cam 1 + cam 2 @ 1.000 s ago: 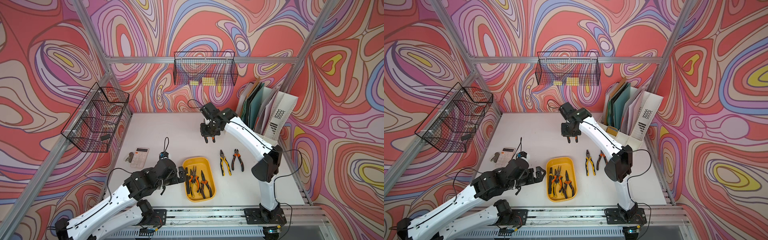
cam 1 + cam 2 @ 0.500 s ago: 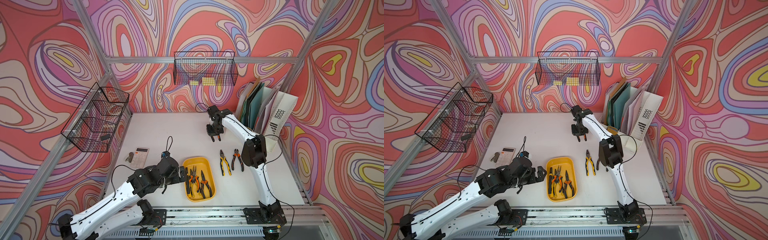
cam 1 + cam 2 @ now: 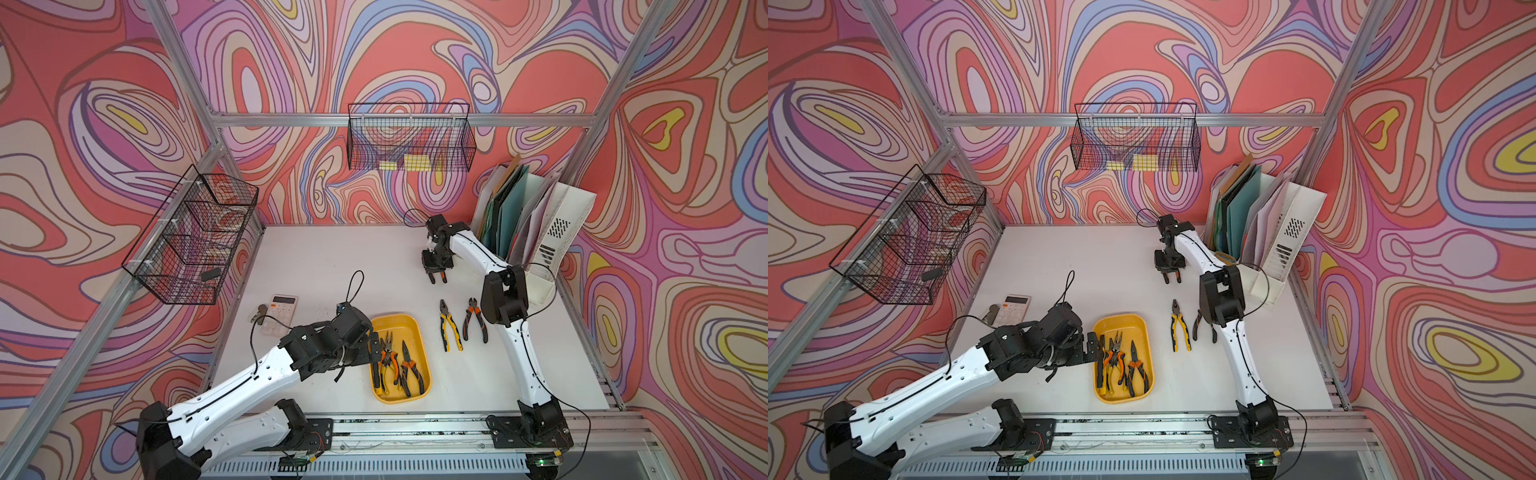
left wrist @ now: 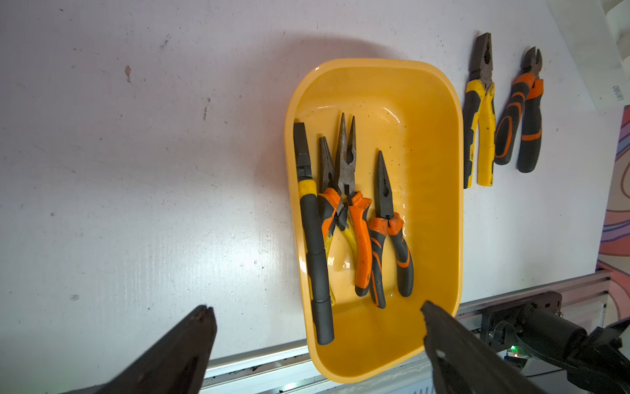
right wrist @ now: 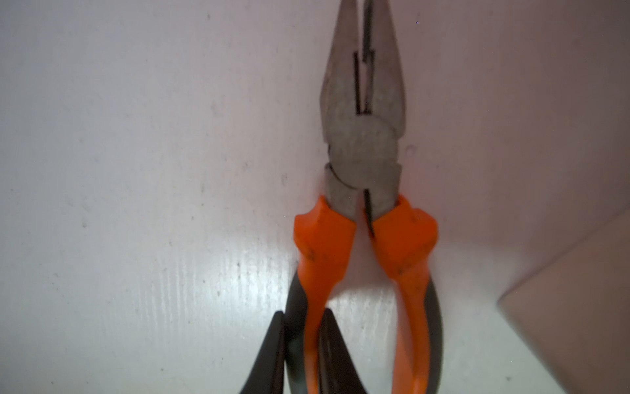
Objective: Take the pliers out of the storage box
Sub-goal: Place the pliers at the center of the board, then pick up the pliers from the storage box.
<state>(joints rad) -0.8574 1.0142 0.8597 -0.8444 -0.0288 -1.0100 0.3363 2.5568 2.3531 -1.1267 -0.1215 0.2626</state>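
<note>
The yellow storage box (image 3: 419, 332) (image 3: 1140, 328) (image 4: 429, 170) sits near the table's front edge and holds several pliers (image 4: 344, 191) side by side, with orange-and-black or yellow-and-black handles. Two more pliers lie on the table to its right, a yellow-handled pair (image 3: 450, 330) (image 3: 1179, 330) and an orange-handled pair (image 3: 475, 320). My left gripper (image 3: 374, 353) (image 4: 315, 308) is open over the box's left front corner, holding nothing. My right gripper (image 3: 436, 277) (image 5: 303, 341) hangs farther back, shut on one handle of orange-handled long-nose pliers (image 5: 361, 136), just above the table.
A calculator (image 3: 279, 313) lies left of the box. A white file organizer (image 3: 557, 232) with folders stands at the back right, close to my right arm. Black wire baskets hang on the left wall (image 3: 191, 237) and the back wall (image 3: 409, 139).
My right gripper has carried its pliers down and to the right, with the elbow folding in. The left arm has shifted a little right, towards the box.
</note>
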